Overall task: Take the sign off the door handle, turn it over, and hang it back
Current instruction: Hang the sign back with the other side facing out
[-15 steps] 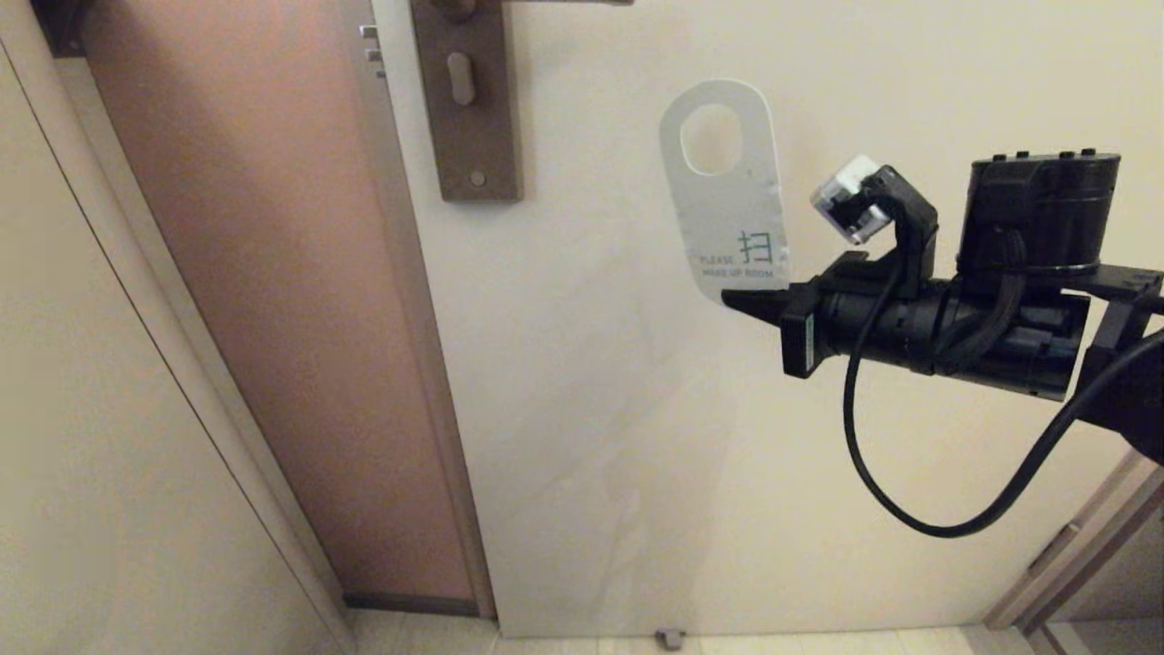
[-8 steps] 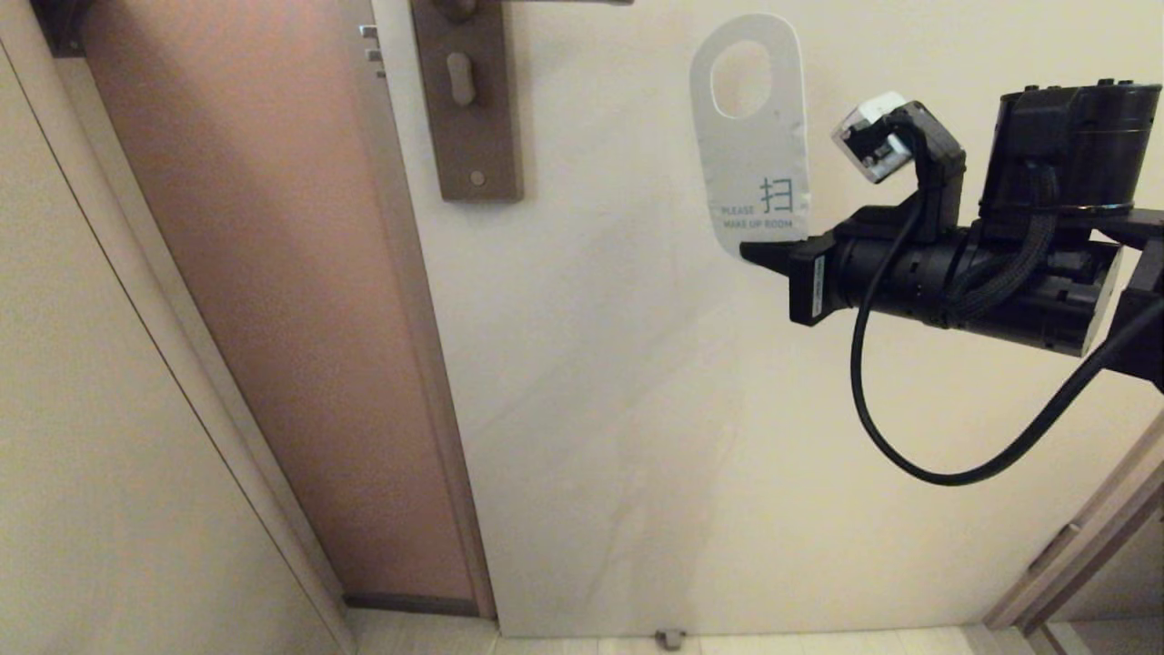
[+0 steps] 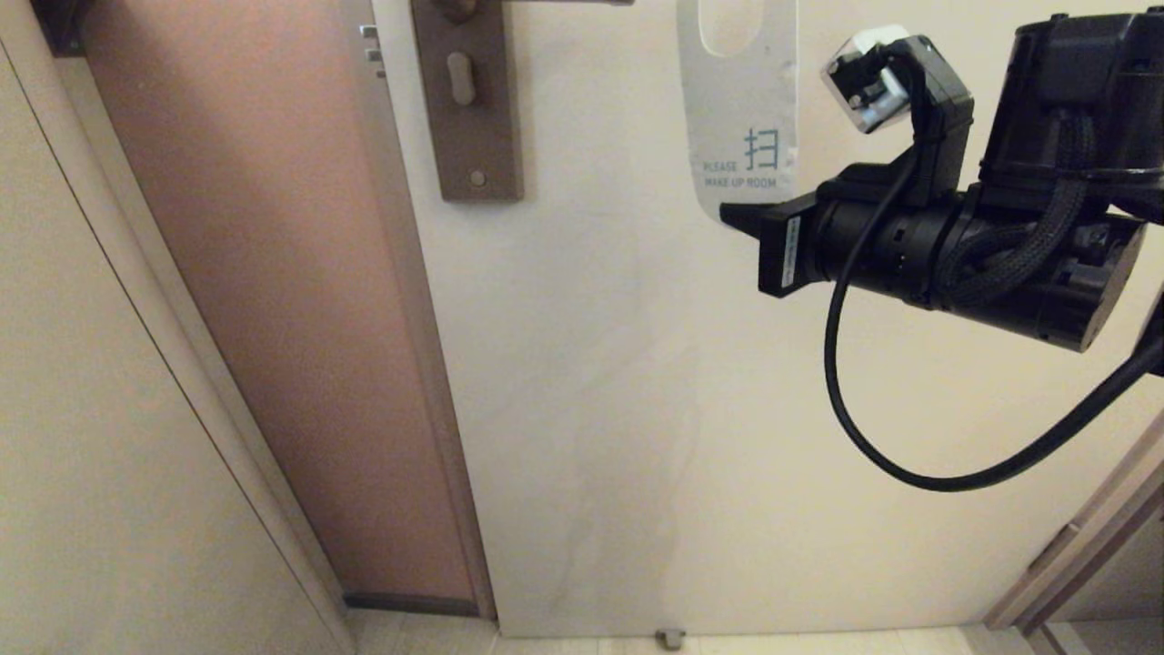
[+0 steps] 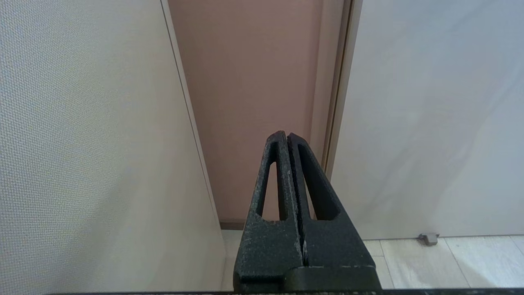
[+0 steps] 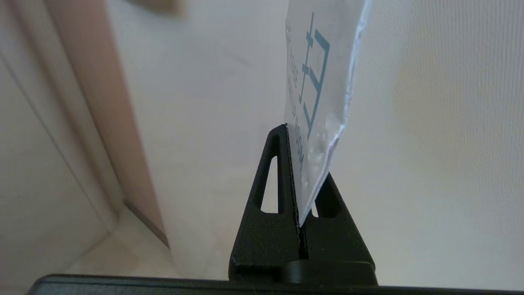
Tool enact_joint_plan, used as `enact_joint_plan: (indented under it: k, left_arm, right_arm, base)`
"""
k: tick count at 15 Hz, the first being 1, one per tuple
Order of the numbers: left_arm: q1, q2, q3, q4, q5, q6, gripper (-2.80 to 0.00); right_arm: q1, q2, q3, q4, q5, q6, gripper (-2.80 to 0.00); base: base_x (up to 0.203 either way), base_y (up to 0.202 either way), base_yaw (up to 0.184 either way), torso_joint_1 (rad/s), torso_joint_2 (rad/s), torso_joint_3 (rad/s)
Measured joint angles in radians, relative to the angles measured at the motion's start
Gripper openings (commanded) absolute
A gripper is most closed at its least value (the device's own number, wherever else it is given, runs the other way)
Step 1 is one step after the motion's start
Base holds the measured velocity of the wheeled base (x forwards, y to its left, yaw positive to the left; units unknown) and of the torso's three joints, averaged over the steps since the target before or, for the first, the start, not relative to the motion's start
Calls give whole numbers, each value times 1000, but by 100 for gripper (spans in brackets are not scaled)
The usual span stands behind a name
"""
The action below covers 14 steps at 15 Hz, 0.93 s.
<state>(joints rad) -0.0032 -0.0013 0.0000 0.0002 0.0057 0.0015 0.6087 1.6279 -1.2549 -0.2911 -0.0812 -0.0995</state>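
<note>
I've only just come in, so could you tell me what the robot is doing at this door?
The right gripper is shut on the bottom end of the sign, holding it upright in front of the door, white "PLEASE MAKE UP ROOM" face outward. The sign is not on the door handle; it sits to the lever's right, with its hole near lever height. The left gripper is shut and empty, pointing toward the door gap.

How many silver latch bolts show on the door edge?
3. All three silver latch bolts sit on the door edge left of the backplate, near the head view's top: one above another. More may lie above the frame.
</note>
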Motion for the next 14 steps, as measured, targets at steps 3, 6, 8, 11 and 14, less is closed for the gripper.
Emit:
enact_joint_plan:
  k: [3,6,8,11,14]
  left_arm:
    - [0,0,0,0,0,0,-280]
    - [0,0,0,0,0,0,-280]
    - [0,0,0,0,0,0,-280]
    - [0,0,0,0,0,0,-280]
    - [0,0,0,0,0,0,-280]
  right_arm:
    - [42,5,-43,29,-41,6,-280]
    - [62,28,-64,21,-64,10,-280]
    - [65,51,-86,20,-90,28,-280]
    - [64,86,-131,20,-131,33,-280]
    - [64,119,-172,20,-180,34,-280]
  base:
    - [0,0,0,0,0,0]
    - [0,0,0,0,0,0]
    - [0,0,0,0,0,0]
    - [0,0,0,0,0,0]
    - [0,0,0,0,0,0]
